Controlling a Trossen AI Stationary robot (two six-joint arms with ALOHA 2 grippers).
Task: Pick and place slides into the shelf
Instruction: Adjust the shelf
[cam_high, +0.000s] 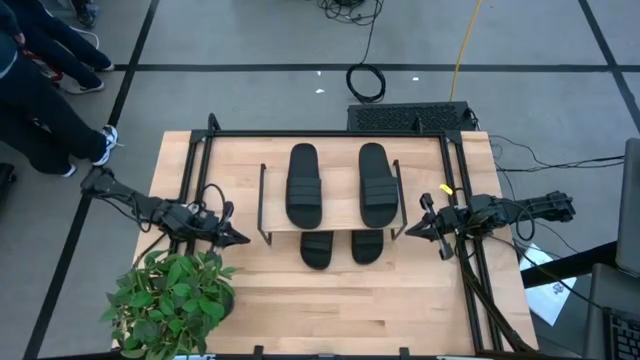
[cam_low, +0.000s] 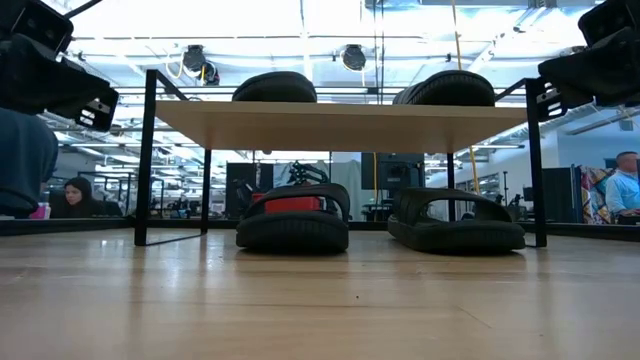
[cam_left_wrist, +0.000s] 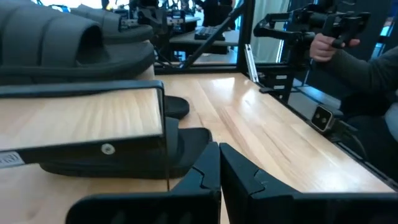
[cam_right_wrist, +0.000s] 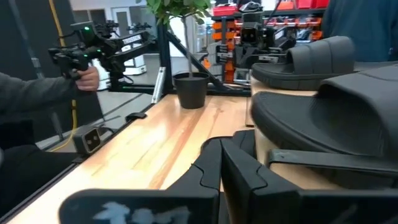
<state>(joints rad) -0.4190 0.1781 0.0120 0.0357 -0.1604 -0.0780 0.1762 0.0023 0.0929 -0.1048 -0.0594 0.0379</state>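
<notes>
1. Shelf: stands at the centre of the high view on the wooden surface; its light top board rests on thin black legs.
2. Upper slides: two black slides lie side by side on the top board, one left of centre and one right of centre, lengthwise up and down the frame.
3. Lower slides: two more slides sit under the board on the surface, their ends showing below the board's lower edge in the high view, left and right. In the low view they lie side by side between the shelf legs.
4. Left claw: at centre left of the high view, just beside the shelf's left legs, pointing toward the shelf; its fingers are pressed together and hold nothing.
5. Right claw: at centre right of the high view, just beside the shelf's right legs, pointing toward the shelf; its fingers are likewise closed and empty.
6. Plant: potted, leafy, at the lower left of the high view, on the surface's corner below the left arm.
7. Person: partly in view at the upper left of the high view, standing on the floor beside the surface.
</notes>
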